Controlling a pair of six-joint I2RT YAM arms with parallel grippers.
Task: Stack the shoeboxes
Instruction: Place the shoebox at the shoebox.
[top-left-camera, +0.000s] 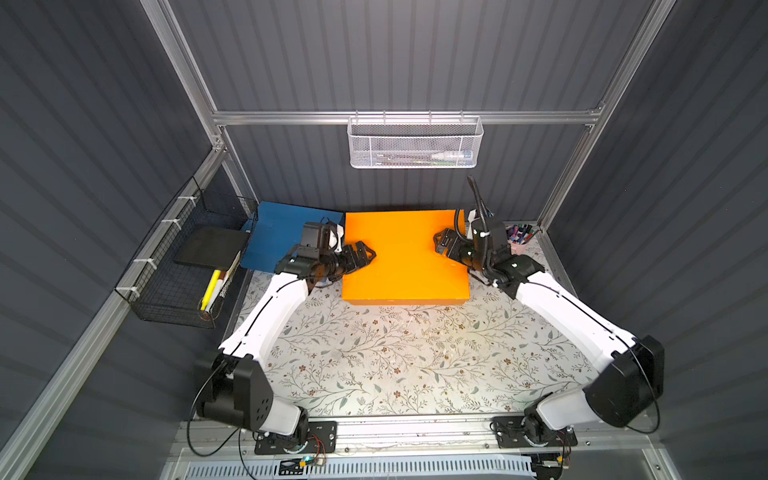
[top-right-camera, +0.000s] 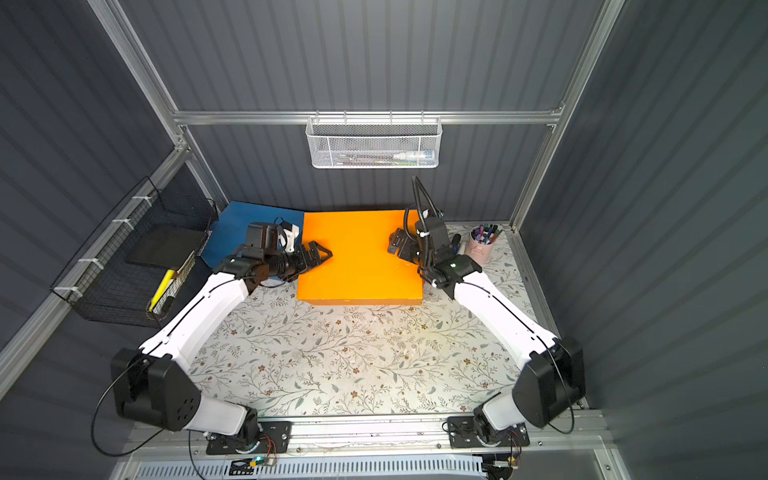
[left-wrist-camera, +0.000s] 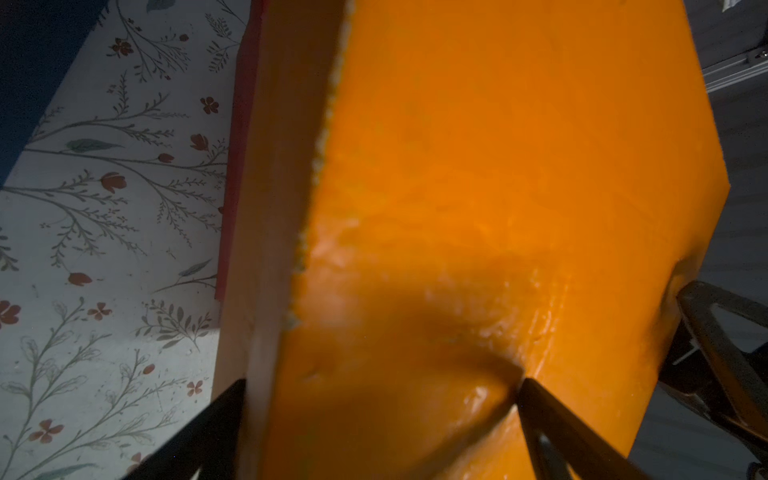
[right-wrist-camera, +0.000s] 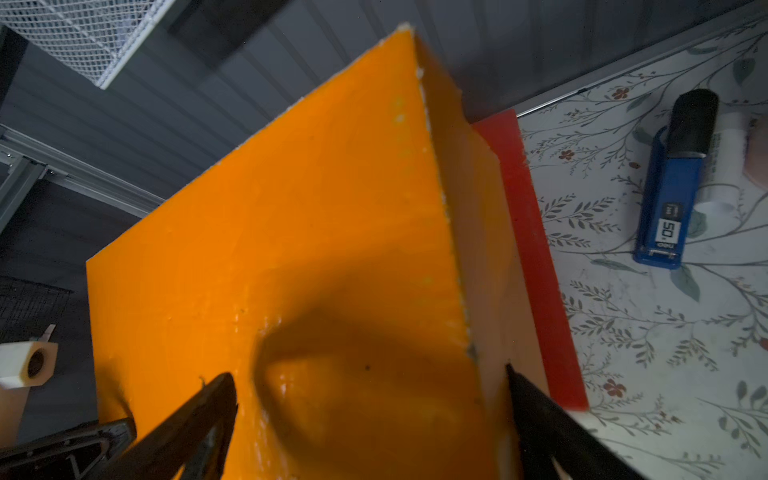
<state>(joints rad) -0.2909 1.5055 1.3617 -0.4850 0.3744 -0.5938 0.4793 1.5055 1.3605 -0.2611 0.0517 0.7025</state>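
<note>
My left pincer (top-left-camera: 360, 254) and right pincer (top-left-camera: 442, 245) each straddle an opposite top edge of the orange painted cardboard shoebox (top-left-camera: 403, 255), jaws spread wide over lid and side wall. Whether they grip is unclear. It sits atop the red cardboard shoebox (right-wrist-camera: 536, 266), slightly offset. Risk, I judge: uneven pull-away drags it further off. The blue cardboard shoebox (top-left-camera: 282, 237) lies beside my left wrist; a pink pen cup (top-left-camera: 518, 241) and blue stapler (right-wrist-camera: 669, 195) crowd the right.

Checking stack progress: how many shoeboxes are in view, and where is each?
3. The orange shoebox sits mid-table at the back, on top of the red shoebox, of which only an edge shows in the wrist views. The blue shoebox lies beside them at back left.
</note>
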